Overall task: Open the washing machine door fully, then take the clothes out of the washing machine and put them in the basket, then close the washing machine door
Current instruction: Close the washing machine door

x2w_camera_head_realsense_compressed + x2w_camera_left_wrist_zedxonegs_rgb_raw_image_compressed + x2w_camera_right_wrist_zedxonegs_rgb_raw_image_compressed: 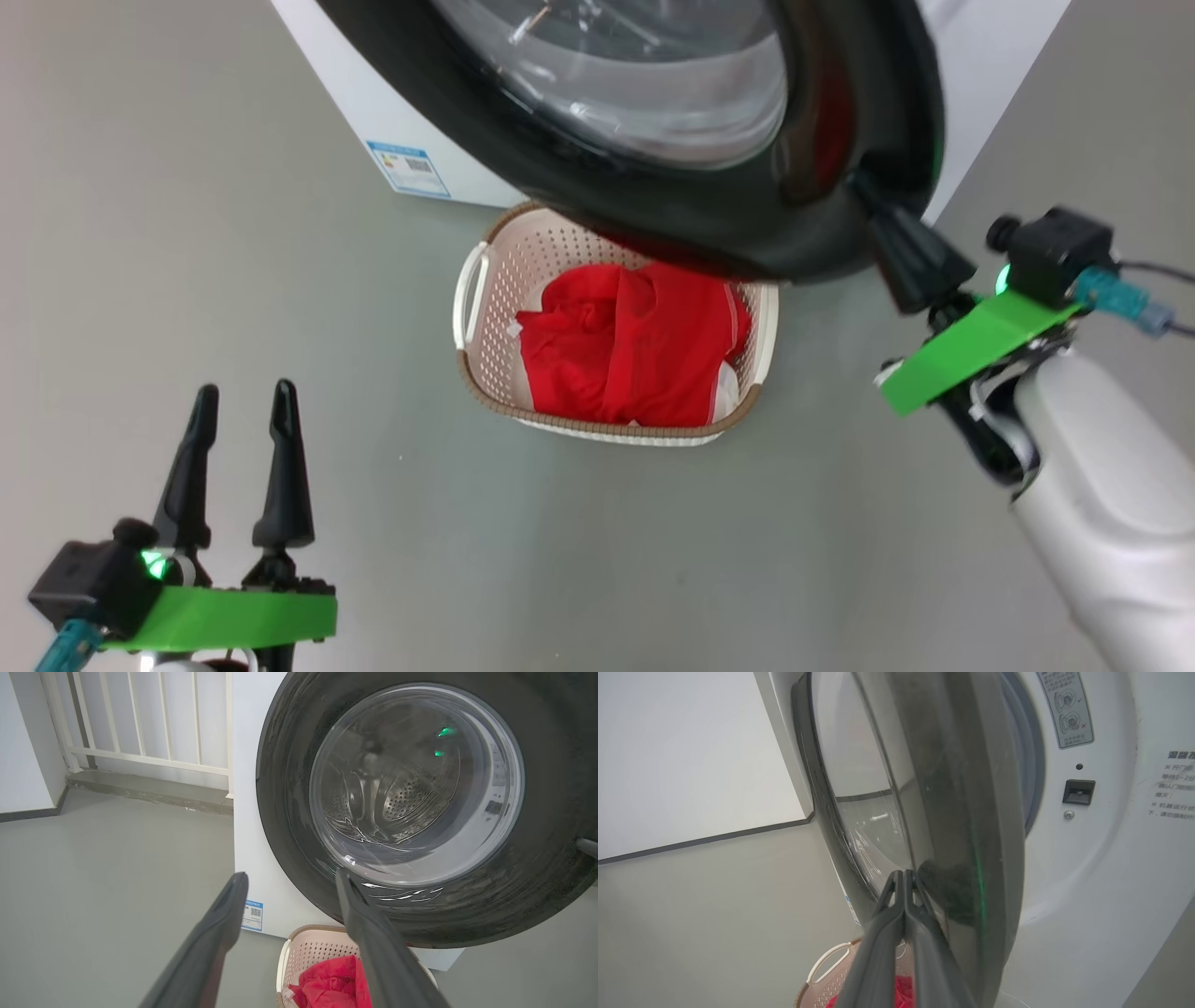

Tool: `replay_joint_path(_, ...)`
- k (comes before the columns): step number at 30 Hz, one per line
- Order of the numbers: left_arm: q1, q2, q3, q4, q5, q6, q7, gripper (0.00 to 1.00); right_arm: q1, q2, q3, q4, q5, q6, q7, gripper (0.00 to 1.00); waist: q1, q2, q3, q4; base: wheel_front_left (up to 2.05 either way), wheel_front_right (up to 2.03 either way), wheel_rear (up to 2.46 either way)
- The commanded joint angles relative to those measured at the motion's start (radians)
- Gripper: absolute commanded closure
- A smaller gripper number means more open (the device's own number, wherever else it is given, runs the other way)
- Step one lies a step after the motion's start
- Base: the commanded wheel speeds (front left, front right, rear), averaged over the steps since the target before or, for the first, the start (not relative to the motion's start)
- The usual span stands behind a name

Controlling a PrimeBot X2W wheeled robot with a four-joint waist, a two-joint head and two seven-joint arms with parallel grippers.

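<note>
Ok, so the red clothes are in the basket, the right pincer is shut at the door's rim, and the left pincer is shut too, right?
No: the left pincer is open, fingers spread, as the head view shows. The clothes are in the basket, and the right pincer is shut at the rim of the washing machine door.

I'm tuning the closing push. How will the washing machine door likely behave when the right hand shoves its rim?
The washing machine door looks rigid and hinged, so it should swing as one piece rather than flex. Its glossy black rim may let the shut right hand slide. The bulging glass bowl probably makes it fairly heavy.
</note>
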Motion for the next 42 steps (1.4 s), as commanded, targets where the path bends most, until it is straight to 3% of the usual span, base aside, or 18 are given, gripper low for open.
replay_joint_path(1, -0.033, 0.018, 0.029, -0.032, -0.008, -0.003, -0.008, 0.0, -0.033, -0.015, 0.0, -0.007, 0.005, 0.006, -0.012, 1.0, 0.0, 0.0, 0.027, 0.008, 0.0, 0.0, 0.0)
replay_joint_path(27, -0.108, 0.007, 0.01, -0.043, -0.021, -0.003, -0.008, 0.0, -0.474, -0.189, 0.115, 0.269, 0.087, 0.006, -0.012, 1.0, 0.0, 0.0, 0.168, 0.057, 0.0, 0.0, 0.0)
replay_joint_path(34, -0.112, 0.007, 0.01, -0.039, -0.022, -0.003, -0.008, 0.0, -0.543, -0.197, 0.105, 0.347, 0.106, 0.006, -0.012, 1.0, 0.0, 0.0, 0.172, 0.062, 0.0, 0.0, 0.0)
replay_joint_path(42, -0.112, 0.011, 0.01, -0.032, -0.025, -0.003, -0.008, 0.0, -0.521, -0.168, 0.109, 0.348, 0.103, 0.006, -0.012, 1.0, 0.0, 0.0, 0.154, 0.051, 0.0, 0.0, 0.0)
